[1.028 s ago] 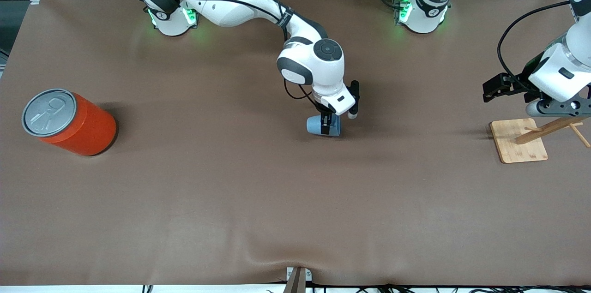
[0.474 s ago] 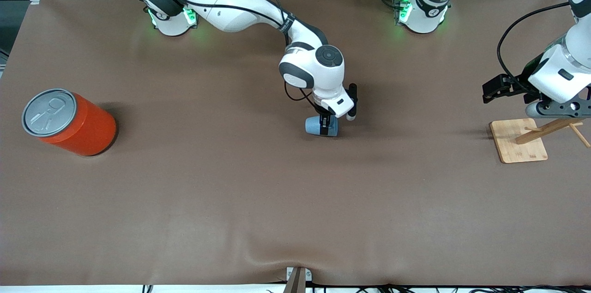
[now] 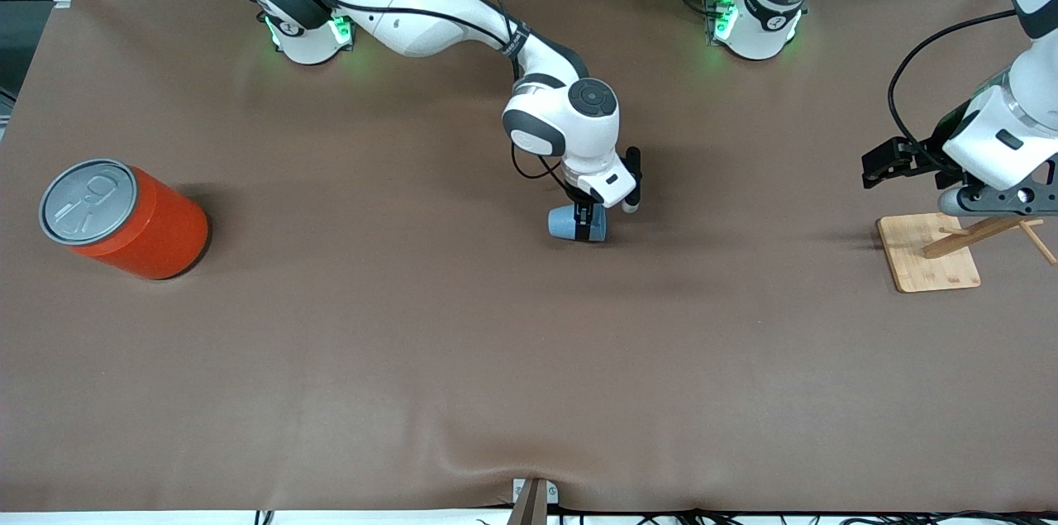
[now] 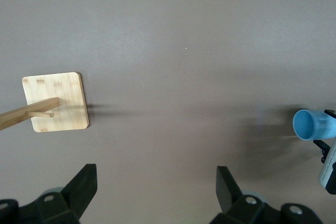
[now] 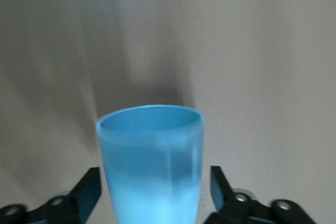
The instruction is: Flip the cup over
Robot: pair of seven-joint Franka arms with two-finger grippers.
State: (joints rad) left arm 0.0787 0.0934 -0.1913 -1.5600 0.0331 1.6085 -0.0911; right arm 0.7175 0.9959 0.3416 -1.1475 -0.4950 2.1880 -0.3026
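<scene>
The light-blue cup (image 3: 566, 224) is on its side just above the middle of the table, its mouth toward the left arm's end. My right gripper (image 3: 585, 221) is opening around its body, one finger on each side. In the right wrist view the cup (image 5: 151, 156) fills the space between the fingers (image 5: 90, 184), with its darker blue rim farthest from the camera. It also shows in the left wrist view (image 4: 311, 124), open mouth facing that camera. My left gripper (image 4: 156, 182) is open and empty, waiting above the table beside the wooden stand.
A large orange can (image 3: 124, 219) with a grey pull-tab lid stands at the right arm's end of the table. A wooden stand (image 3: 926, 254) with a slanted peg sits at the left arm's end, under the left hand (image 3: 992, 196); it also shows in the left wrist view (image 4: 55, 100).
My right gripper has shifted slightly over the middle of the table with the cup still in it. The left arm has barely moved.
</scene>
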